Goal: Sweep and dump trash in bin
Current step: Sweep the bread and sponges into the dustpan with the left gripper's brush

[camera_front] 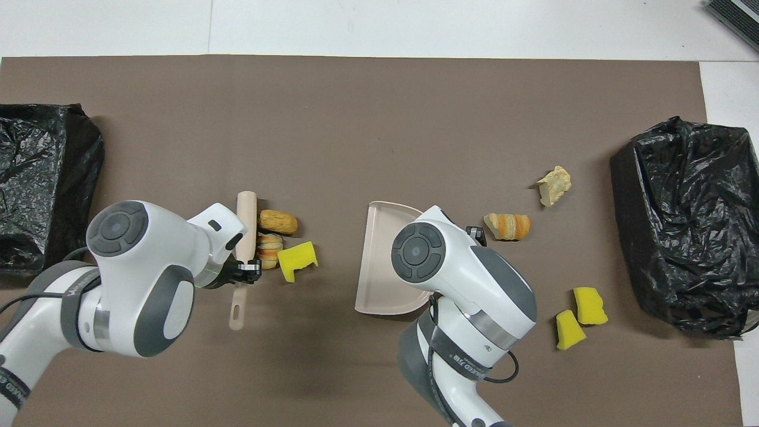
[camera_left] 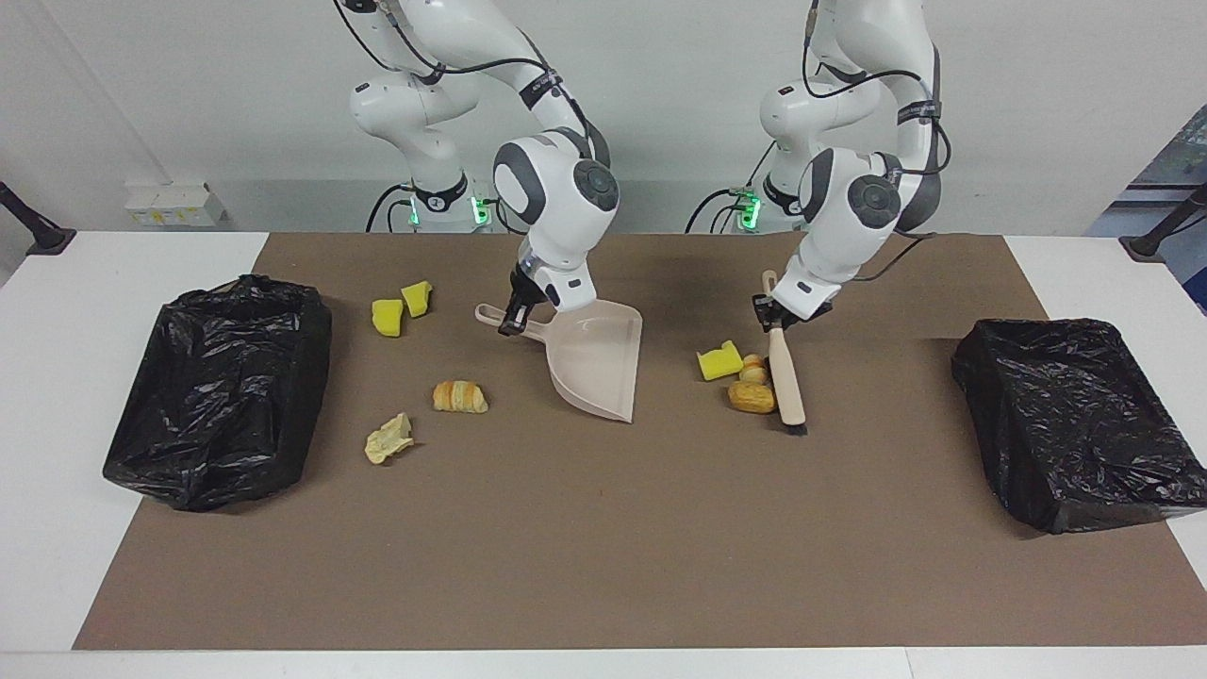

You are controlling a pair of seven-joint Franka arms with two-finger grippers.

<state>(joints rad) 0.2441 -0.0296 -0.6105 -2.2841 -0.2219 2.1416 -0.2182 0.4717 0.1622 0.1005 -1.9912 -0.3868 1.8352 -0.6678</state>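
Observation:
My left gripper [camera_left: 771, 319] is shut on the handle of the beige brush [camera_left: 785, 377], whose bristles rest on the mat. Against the brush lie three pieces of trash: a yellow sponge chunk [camera_left: 719, 360], a croissant piece [camera_left: 752, 366] and a bread roll [camera_left: 752, 397]. My right gripper [camera_left: 514, 321] is shut on the handle of the beige dustpan [camera_left: 594, 363], which is tilted with its lip on the mat, a short gap from that pile. The black-lined bin [camera_left: 1075, 420] sits at the left arm's end.
A second black-lined bin [camera_left: 222, 387] stands at the right arm's end. Between it and the dustpan lie a croissant [camera_left: 460, 396], a crumpled beige scrap [camera_left: 388, 438] and two yellow sponge chunks [camera_left: 388, 317]. A brown mat [camera_left: 603, 547] covers the table.

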